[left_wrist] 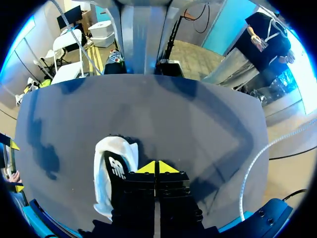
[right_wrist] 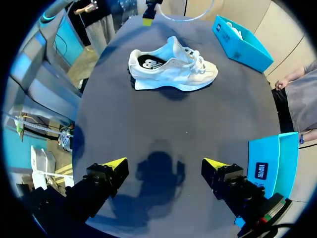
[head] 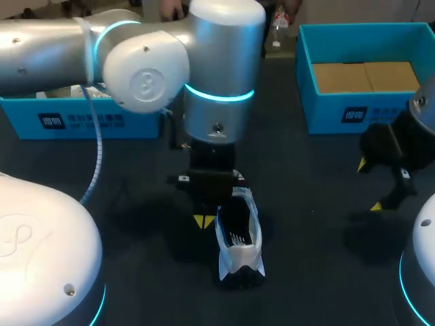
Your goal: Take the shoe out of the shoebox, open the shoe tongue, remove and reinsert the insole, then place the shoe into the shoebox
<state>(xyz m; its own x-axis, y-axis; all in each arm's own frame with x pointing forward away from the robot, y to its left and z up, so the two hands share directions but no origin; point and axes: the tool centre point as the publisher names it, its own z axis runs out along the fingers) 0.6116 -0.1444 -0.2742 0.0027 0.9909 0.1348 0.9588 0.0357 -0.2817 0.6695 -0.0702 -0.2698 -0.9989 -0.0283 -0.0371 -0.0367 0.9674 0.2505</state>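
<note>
Left arm (head: 143,68) hides part of the shoe (head: 239,238) (left pincer (left_wrist: 157,167) closed beside it); right pincer (right_wrist: 165,162) spread.

Left arm (head: 136,61): enters from the left and reaches to the middle, wrist pointing straight down. Left end effector (left_wrist: 157,167): raised above the table, yellow tips pressed together, nothing between them. Right arm (head: 425,112): at the right edge. Right end effector (right_wrist: 164,163): fingers spread wide, empty.

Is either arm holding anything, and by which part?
Nothing is held. The left tool is shut beside the shoe; the right tool is open.
</note>
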